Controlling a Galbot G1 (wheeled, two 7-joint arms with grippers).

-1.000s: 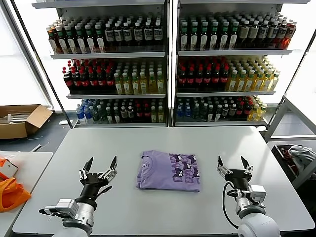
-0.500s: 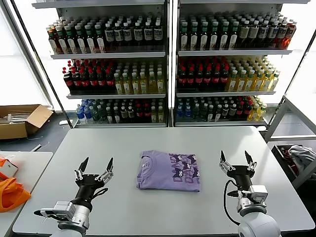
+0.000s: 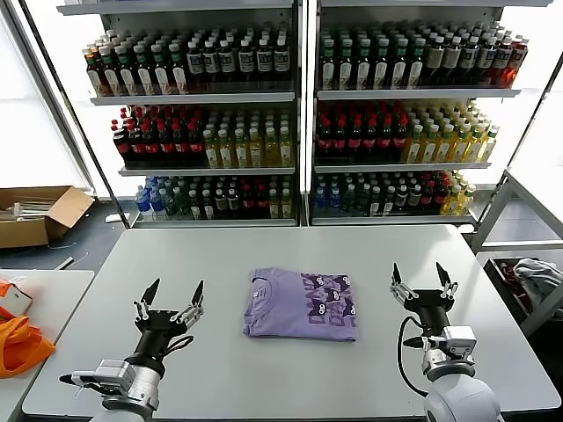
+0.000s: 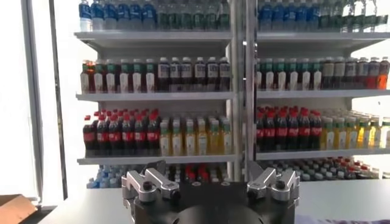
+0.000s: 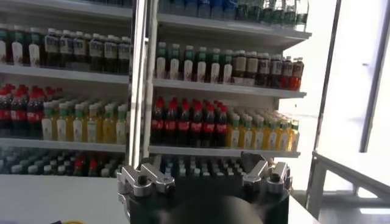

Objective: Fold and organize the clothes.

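At frame centre, folded lavender soft-fabric T-shirt with dark print (image 3: 301, 304) on grey table (image 3: 264, 246): light, floppy; pinch edges. Left gripper (image 3: 170, 299), right gripper (image 3: 423, 280) spread, empty.

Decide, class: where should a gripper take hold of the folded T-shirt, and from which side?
Probably its right edge, from the right. The T-shirt lies flat, folded into a rectangle, so only its edges offer a pinch. The right gripper, open and empty, stands beside that edge; the left gripper equally faces the left edge.
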